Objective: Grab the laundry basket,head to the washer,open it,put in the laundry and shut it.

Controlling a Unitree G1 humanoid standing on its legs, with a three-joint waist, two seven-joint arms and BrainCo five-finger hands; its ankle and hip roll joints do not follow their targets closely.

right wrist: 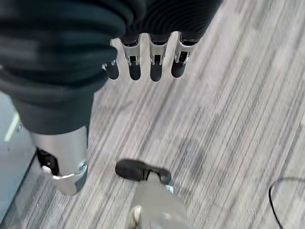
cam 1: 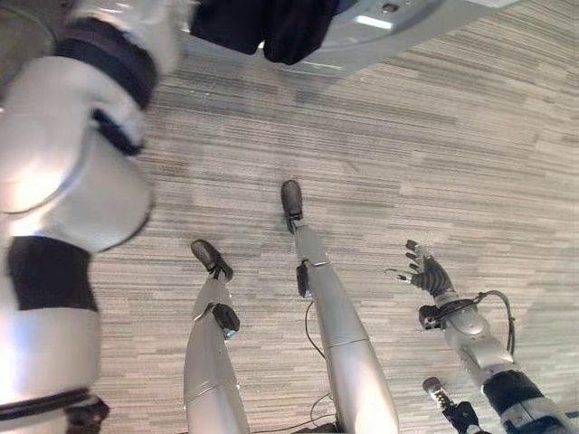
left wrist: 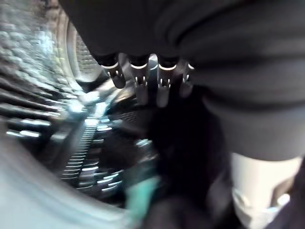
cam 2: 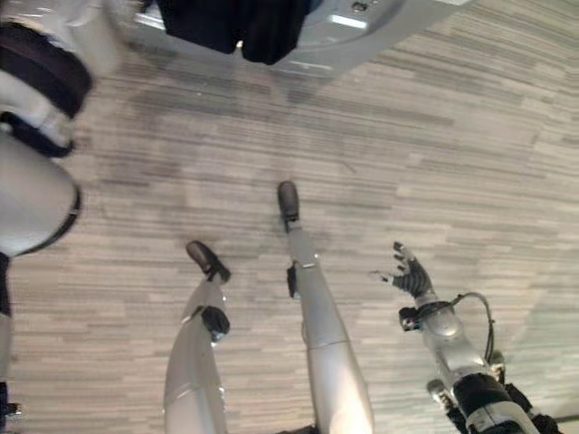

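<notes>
Dark laundry (cam 1: 262,27) hangs at the top edge of the head views, against the washer's silver-grey front (cam 1: 398,27). My left arm reaches up past it on the left. In the left wrist view my left hand (left wrist: 143,76) is at the washer's ribbed, perforated metal drum (left wrist: 76,52). Its fingers are straight and apart from the dark cloth (left wrist: 190,143) lying beyond them. A teal piece (left wrist: 143,195) lies beside that cloth. My right hand (cam 1: 427,273) hangs low on the right over the floor, fingers spread and empty; its fingers (right wrist: 143,62) point down at the carpet.
Grey striped carpet (cam 1: 434,154) covers the floor in front of the washer. Open carpet lies under my right hand.
</notes>
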